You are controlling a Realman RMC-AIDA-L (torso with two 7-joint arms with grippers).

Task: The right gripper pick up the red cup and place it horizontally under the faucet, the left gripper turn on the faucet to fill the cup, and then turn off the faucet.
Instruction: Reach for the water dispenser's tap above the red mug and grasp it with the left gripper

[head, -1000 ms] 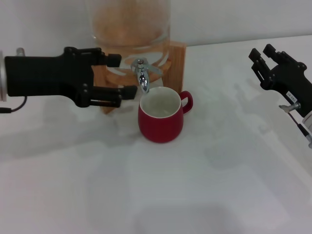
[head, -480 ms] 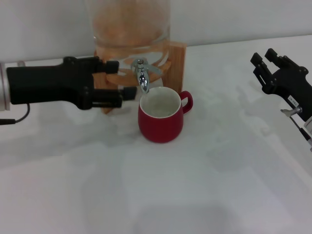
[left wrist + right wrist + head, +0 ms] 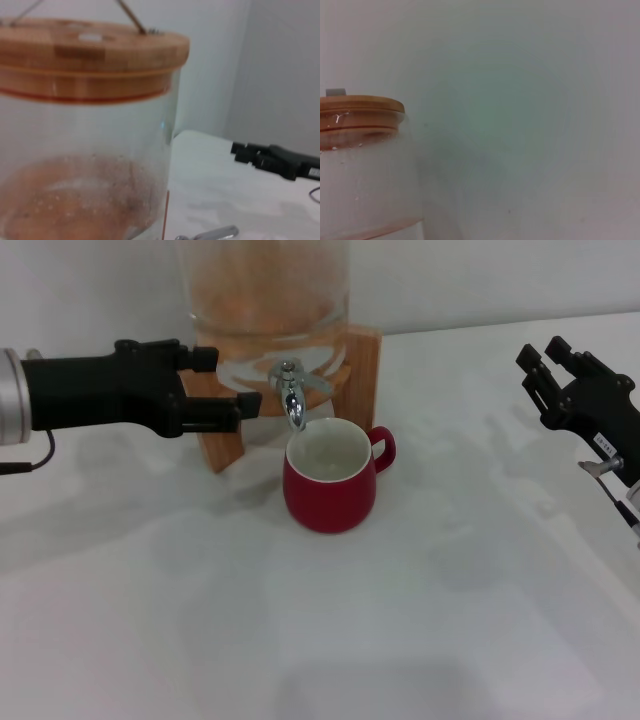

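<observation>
The red cup [image 3: 330, 495] stands upright on the white table, its cream inside showing and its handle pointing right. Directly above its rim hangs the spout of the chrome faucet [image 3: 292, 390], mounted on a glass dispenser [image 3: 270, 290] in a wooden stand [image 3: 362, 360]. My left gripper [image 3: 230, 380] hovers just left of the faucet, open, with nothing between its fingers and not touching the tap. Far to the right, my right gripper [image 3: 545, 355] is open and empty, well away from the cup. The left wrist view shows the faucet lever [image 3: 212, 233] and the distant right gripper [image 3: 272, 159].
The dispenser's wooden lid [image 3: 90, 42] and glass wall fill the left wrist view, with orange liquid low in the jar. The same lid [image 3: 360, 106] shows in the right wrist view against a plain wall. White table [image 3: 400, 640] spreads in front of the cup.
My left gripper has come down a little and drawn slightly back to the left. The right gripper has shifted slightly right. Cup and faucet have not moved.
</observation>
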